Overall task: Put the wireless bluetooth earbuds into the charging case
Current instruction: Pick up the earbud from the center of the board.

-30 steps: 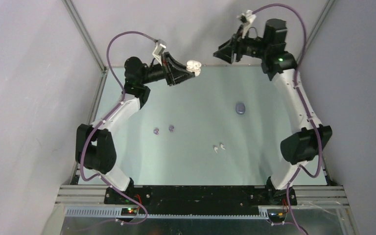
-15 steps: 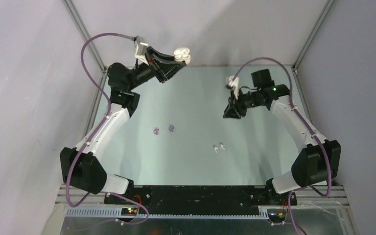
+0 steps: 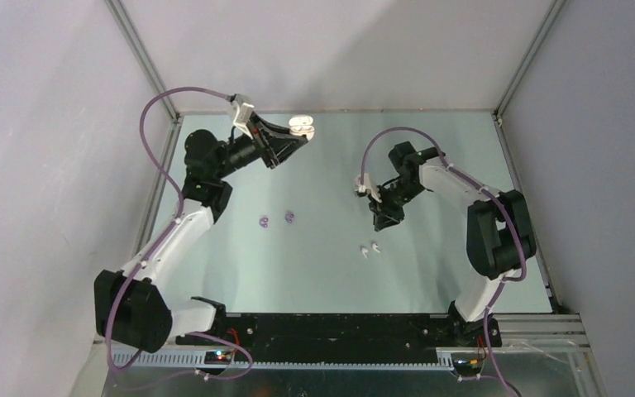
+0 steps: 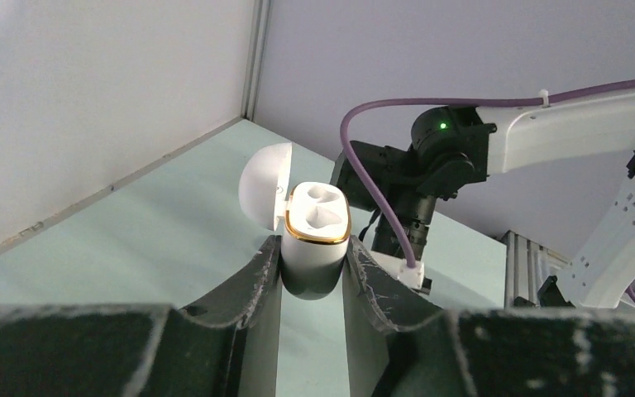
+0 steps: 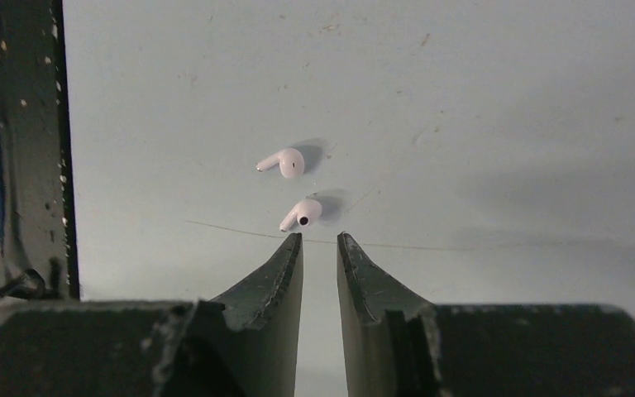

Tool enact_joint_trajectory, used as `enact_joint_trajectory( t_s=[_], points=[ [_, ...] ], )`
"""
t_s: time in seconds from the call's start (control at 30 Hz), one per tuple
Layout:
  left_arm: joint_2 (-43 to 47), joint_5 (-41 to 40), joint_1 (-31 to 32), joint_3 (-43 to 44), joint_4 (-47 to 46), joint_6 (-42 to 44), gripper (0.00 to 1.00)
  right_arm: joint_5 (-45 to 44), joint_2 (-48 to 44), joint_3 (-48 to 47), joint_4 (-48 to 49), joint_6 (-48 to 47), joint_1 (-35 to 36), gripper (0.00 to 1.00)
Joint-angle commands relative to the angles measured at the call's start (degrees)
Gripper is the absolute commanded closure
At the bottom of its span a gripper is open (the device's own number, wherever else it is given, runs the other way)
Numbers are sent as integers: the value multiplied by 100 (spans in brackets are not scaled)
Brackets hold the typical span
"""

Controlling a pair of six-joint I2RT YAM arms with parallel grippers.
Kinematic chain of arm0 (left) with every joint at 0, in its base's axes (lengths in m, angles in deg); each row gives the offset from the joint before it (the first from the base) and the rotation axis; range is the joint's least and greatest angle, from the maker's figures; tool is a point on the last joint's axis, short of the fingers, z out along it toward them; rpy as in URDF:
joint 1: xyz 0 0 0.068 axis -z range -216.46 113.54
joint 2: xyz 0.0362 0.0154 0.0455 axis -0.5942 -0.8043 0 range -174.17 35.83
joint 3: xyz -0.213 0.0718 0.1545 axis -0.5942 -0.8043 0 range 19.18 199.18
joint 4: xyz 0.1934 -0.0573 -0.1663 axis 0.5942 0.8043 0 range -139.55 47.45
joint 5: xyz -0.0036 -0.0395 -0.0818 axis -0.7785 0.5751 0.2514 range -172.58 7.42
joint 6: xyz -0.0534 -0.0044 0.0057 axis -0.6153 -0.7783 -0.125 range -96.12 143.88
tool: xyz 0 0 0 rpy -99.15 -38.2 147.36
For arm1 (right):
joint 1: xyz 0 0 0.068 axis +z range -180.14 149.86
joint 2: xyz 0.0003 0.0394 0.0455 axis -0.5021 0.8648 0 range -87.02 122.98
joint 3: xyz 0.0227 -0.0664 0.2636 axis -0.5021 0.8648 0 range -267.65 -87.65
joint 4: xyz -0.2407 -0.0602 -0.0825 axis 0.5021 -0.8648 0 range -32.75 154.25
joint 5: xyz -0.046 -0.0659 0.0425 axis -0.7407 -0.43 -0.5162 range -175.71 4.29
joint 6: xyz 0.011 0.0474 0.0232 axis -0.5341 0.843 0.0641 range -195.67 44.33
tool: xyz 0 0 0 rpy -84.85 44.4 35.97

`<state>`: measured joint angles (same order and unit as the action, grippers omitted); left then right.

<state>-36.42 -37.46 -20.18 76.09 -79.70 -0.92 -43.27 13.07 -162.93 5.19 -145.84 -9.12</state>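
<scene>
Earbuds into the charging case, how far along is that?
Done: left gripper holds the white charging case, lid open, sockets empty. In hand: right gripper, jaws slightly apart and empty, is coming down toward the white earbuds. Left: those and the purple earbuds, all on the table.

**Left arm up with a grip, right arm folded downward**

Our left arm [image 3: 178, 231] sweeps out from its base to a low elbow on the left. From there it reaches toward the far side, and the wrist turns inward to the right. Our left gripper [image 4: 314, 248] is held high and roughly level, its jaws clamped on the lower body of the white charging case [image 4: 317, 225].

Our right arm [image 3: 496, 227] climbs from its base, bends inward at the far side and folds back toward us at the wrist. Our right gripper [image 5: 320, 240] points steeply down. Its fingers [image 5: 285, 265] stand a narrow gap apart with nothing between them.
</scene>
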Motion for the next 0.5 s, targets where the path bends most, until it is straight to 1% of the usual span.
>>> enact_joint_trajectory(
  t_s=[0.0,0.13,0.3,0.47],
  points=[
    [403,-146,-130,-85,91,222,100,-188,150,-4,34,-564,279,74],
    [556,-362,-188,-229,249,135,100,-281,263,-3,124,-364,529,71],
    [677,-454,-267,-390,407,109,100,-716,446,-6,50,100,913,63],
    [712,-513,-290,-452,447,108,100,-1063,587,-4,144,451,1104,62]
  ],
)
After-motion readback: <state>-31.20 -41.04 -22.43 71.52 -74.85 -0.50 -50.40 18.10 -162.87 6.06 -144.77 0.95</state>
